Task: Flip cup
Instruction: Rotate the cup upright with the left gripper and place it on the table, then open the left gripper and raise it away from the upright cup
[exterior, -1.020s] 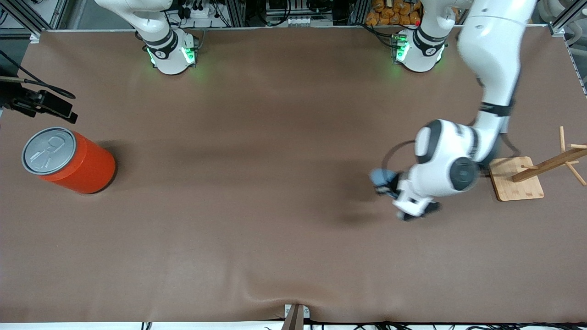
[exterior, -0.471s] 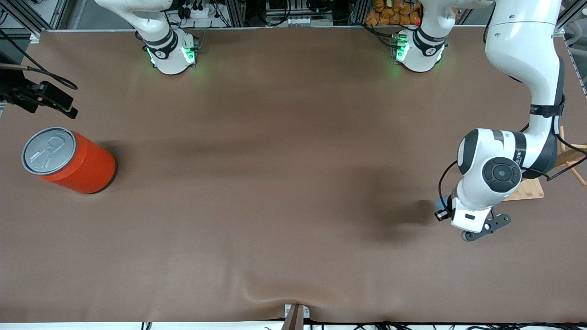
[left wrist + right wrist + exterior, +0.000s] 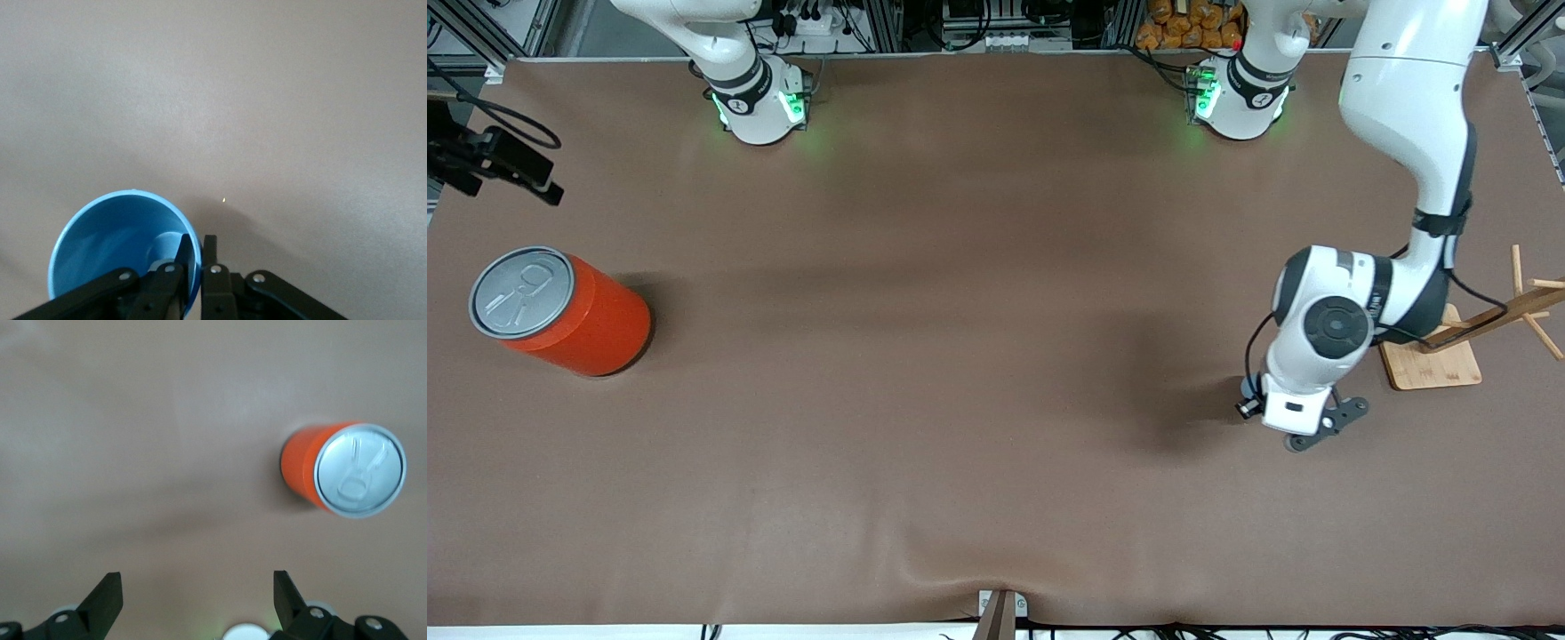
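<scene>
The light-blue cup (image 3: 113, 247) shows in the left wrist view with its darker blue inside facing the camera. My left gripper (image 3: 199, 250) is shut on the cup's rim, one finger inside and one outside. In the front view the left gripper (image 3: 1282, 402) hangs under the wrist over the table near the left arm's end, and the cup is hidden beneath it. My right gripper (image 3: 198, 600) is open and empty; in the front view it (image 3: 498, 164) hangs at the right arm's end of the table, beside the orange can.
A large orange can (image 3: 560, 311) with a grey pull-tab lid stands at the right arm's end; it also shows in the right wrist view (image 3: 343, 470). A wooden peg rack on a square base (image 3: 1436, 360) stands close beside the left arm's wrist.
The left arm has swung the cup toward the wooden rack and turned the wrist downward; the cup, seen beside the wrist before, is now hidden under it. The right gripper has drifted farther from the front camera.
</scene>
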Tool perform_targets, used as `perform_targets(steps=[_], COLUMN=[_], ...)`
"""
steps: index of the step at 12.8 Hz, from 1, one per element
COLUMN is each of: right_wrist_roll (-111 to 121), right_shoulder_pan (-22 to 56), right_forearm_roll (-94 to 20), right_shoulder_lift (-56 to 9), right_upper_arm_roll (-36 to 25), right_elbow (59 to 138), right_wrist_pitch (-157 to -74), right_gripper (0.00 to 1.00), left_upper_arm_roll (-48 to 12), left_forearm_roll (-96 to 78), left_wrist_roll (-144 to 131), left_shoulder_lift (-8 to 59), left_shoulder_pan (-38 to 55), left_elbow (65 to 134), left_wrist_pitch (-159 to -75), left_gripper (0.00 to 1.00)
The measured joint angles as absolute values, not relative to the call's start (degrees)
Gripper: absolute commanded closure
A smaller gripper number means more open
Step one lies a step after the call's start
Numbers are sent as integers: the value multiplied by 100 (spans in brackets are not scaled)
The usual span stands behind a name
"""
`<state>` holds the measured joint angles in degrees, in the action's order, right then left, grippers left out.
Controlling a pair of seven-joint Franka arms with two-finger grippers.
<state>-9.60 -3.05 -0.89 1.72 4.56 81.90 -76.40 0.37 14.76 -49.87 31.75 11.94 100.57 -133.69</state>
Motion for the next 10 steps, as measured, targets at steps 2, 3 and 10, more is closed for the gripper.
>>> perform_targets(steps=[2, 3, 10], right_wrist_roll=[-954, -954, -900], right_shoulder_pan=[-305, -306, -291], right_forearm_roll=[-89, -90, -214], right_shoulder_lift=[172, 172, 172], right_upper_arm_roll=[447, 415, 176], right_elbow=[8189, 8189, 8172], right_wrist_pitch=[-7504, -7503, -7496], right_gripper=[0, 0, 0], left_upper_arm_roll=[47, 55, 60], left_forearm_roll=[1499, 1501, 1087], left_wrist_roll=[-4988, -4988, -3669], left_shoulder_lift=[3141, 3079, 1777], left_shoulder_pan=[1163, 1141, 854], left_elbow=[10049, 10034, 10001], left_wrist_pitch=[-13390, -13397, -12347], left_gripper=[0, 0, 0])
